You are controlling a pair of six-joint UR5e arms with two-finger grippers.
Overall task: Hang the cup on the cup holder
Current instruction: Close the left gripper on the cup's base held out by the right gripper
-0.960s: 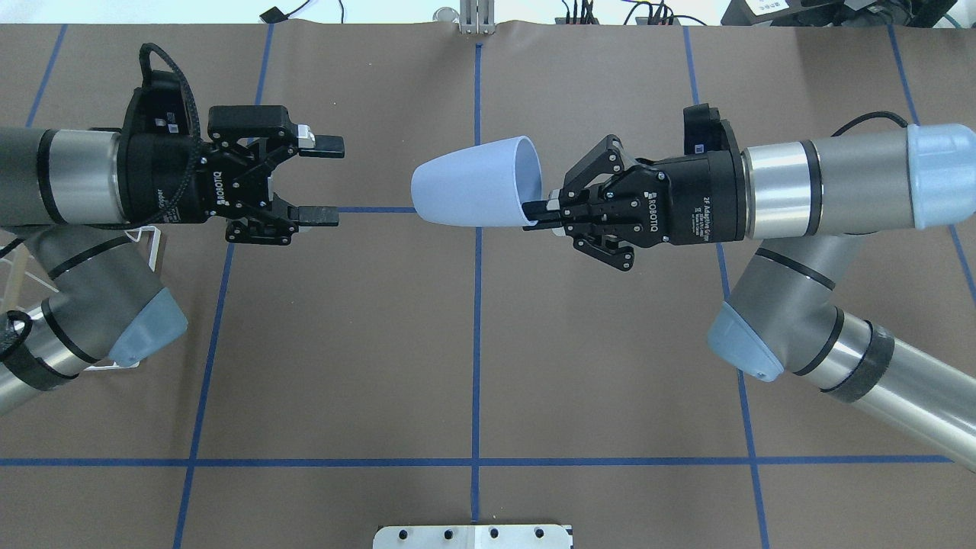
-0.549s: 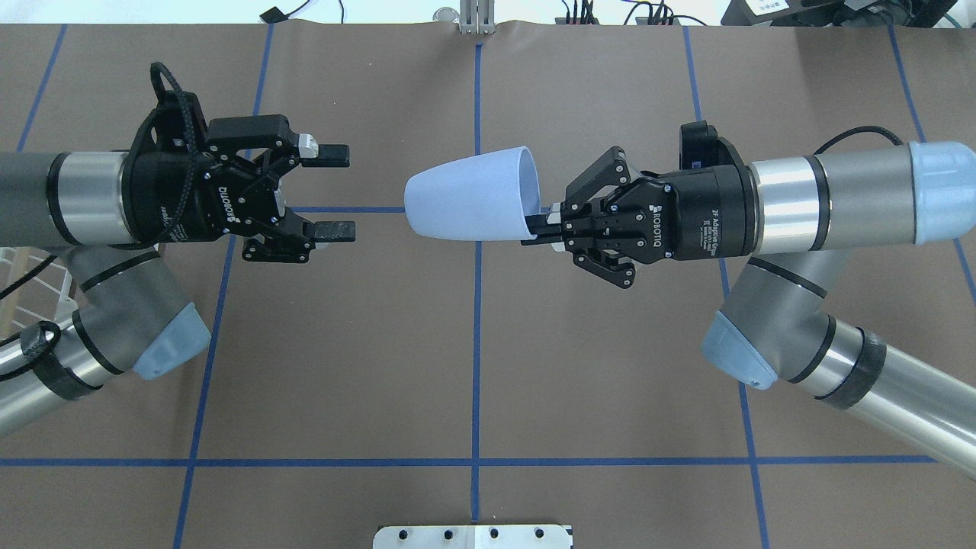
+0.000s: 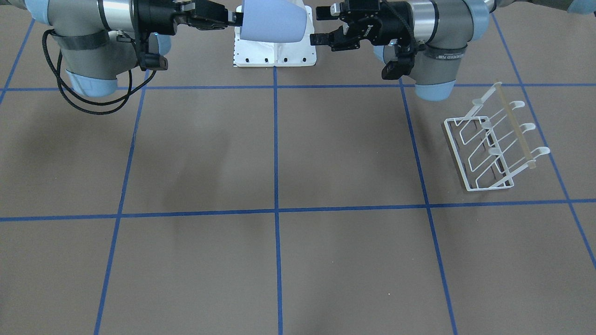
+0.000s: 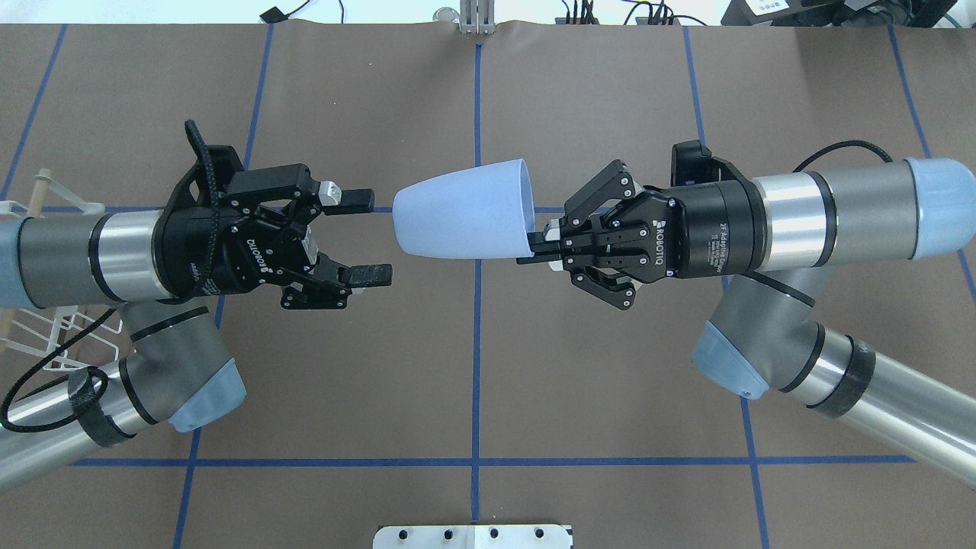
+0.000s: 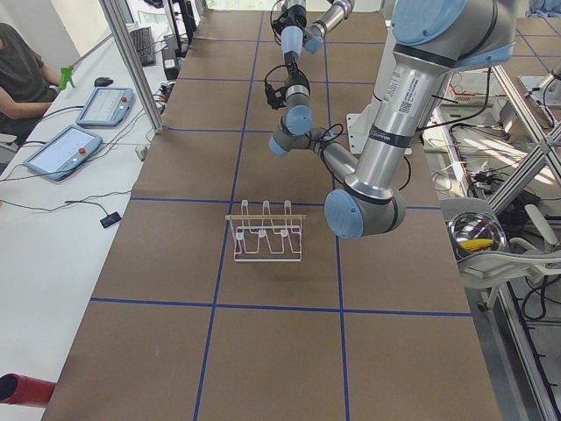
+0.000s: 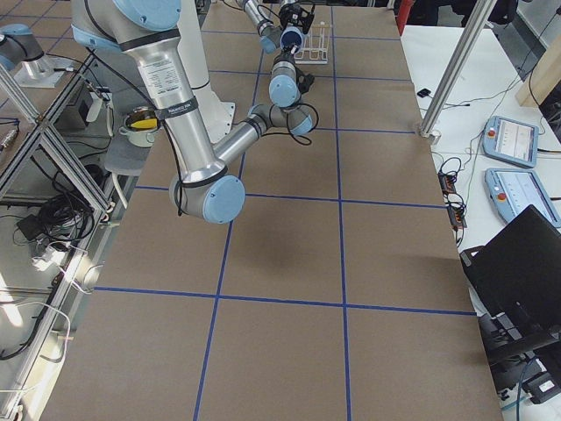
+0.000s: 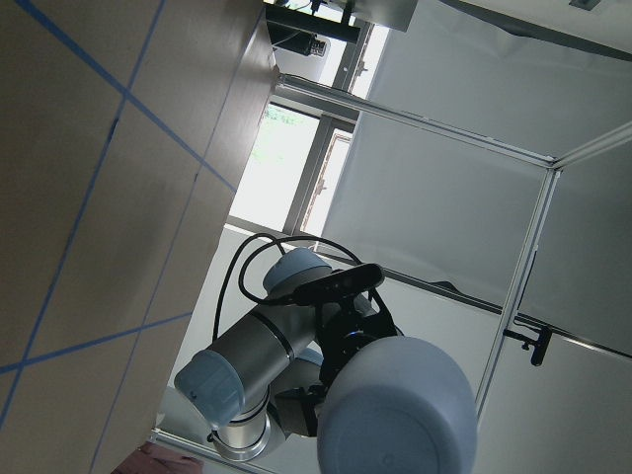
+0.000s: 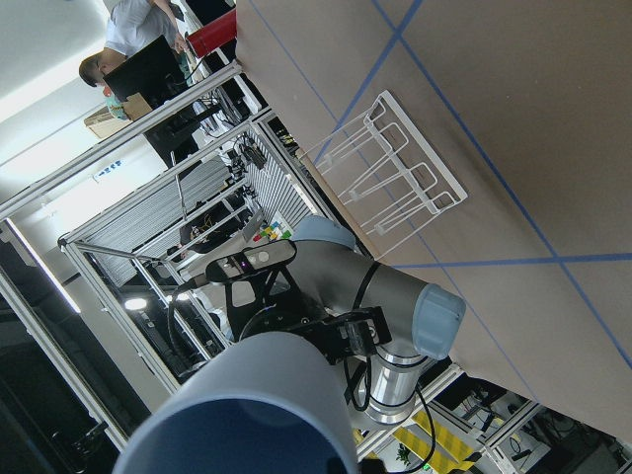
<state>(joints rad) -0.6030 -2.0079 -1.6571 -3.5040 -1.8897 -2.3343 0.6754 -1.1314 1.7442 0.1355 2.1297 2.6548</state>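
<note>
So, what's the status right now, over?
Right gripper shut on cup rim, cup aloft. Left gripper open, facing its base. Cup holder bare, on robot's left.

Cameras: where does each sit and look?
Front-facing: across table, facing robot base; cup, cup holder.
Overhead: behind robot, looking down; left gripper open, right gripper pinching cup's rim.
Exterior left: left end; left arm near.
Exterior right: right end; right arm near.
Left wrist: cup's base.
Right wrist: cup, cup holder.
Wrists share the cup.

The left arm [image 4: 130, 255] and right arm [image 4: 862, 213] are silver-grey tubes with pale blue caps. The left end effector [image 4: 366, 238] and right end effector [image 4: 534, 245] are black, silver-screwed, lettered ROBOTIQ in white. A braided black cable [image 4: 197, 141] sits at the left wrist's twelve o'clock.
</note>
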